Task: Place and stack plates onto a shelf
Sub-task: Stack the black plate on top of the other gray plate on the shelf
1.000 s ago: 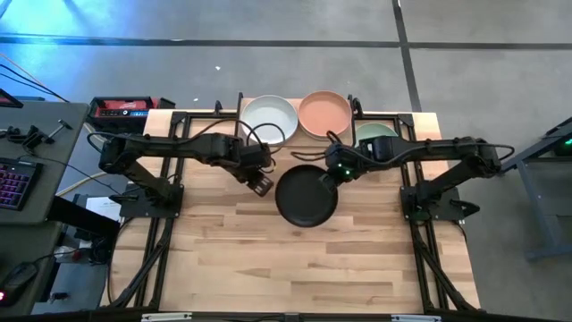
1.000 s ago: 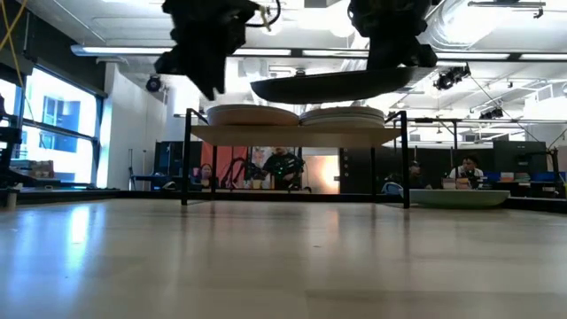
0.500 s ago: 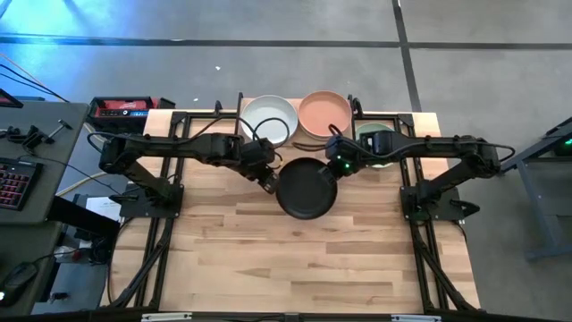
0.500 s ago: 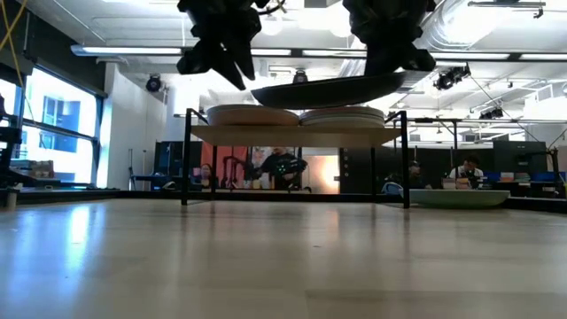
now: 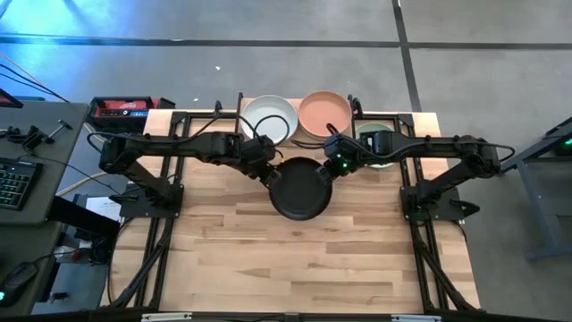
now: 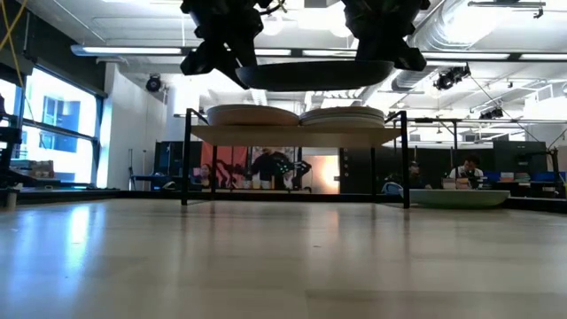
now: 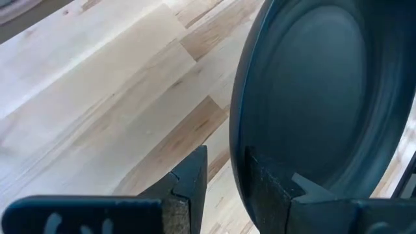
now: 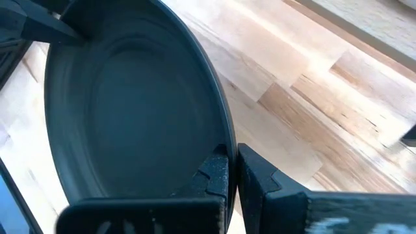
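A black plate [image 5: 299, 190] hangs in the air in front of the shelf [image 6: 297, 134], roughly level and above the shelf's top in the low view [image 6: 314, 74]. My right gripper [image 8: 234, 169] is shut on its right rim. My left gripper [image 7: 225, 175] is open at the plate's left rim, one finger over the plate's inside and one outside it. On the shelf sit a white plate stack [image 5: 271, 119] and a peach-topped stack [image 5: 323, 114]. A pale green plate [image 5: 376, 139] rests on the table to the right of the shelf, partly under my right arm. My right gripper pinches the black plate's rim [image 8: 224, 140] on its right side, one finger on the inside and one outside. It comes from the table's right, slanting down. The plate is lifted clear and sits about level. My left gripper straddles the left rim [image 7: 237, 156]; a gap shows at the outer finger [image 7: 193, 175], and I cannot tell whether the inner finger touches.
The shelf's black legs [image 6: 187, 158] stand at the table's far edge. Bare wooden tabletop [image 5: 295, 259] spreads toward the near edge. People and desks show in the room behind the table. A keyboard and tools lie on a side desk [image 5: 27, 152] at the left.
My right gripper has carried the black plate up and toward the table's left and far side, and the plate has gone from tilted to about level. My left gripper has moved right to the plate's left rim.
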{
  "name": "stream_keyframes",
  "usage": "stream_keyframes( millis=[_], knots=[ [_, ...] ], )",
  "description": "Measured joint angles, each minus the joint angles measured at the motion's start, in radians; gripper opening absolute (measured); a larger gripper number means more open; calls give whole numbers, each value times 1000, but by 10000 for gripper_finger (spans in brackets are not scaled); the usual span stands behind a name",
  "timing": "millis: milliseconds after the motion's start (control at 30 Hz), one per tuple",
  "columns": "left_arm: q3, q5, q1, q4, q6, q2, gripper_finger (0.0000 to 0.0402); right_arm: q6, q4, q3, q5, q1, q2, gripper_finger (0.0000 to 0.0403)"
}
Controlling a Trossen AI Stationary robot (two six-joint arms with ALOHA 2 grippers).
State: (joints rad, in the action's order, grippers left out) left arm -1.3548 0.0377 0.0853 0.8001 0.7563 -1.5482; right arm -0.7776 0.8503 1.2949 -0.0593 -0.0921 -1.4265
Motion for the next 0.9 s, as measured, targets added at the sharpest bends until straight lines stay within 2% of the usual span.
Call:
stream_keyframes(
  millis=[200, 467, 800, 900],
  knots=[
    [0, 1, 0, 0, -1, 0, 81, -4, 0, 0, 0, 0, 0, 0],
    [0, 37, 0, 0, 7, 0, 8, -11, -5, 0, 3, 0, 0, 0],
    [0, 35, 0, 5, 3, -1, 4, -26, -5, 0, 9, 0, 0, 2],
    [0, 36, 0, 11, 1, -1, 3, -26, -8, 0, 12, 1, 0, 17]
  ],
)
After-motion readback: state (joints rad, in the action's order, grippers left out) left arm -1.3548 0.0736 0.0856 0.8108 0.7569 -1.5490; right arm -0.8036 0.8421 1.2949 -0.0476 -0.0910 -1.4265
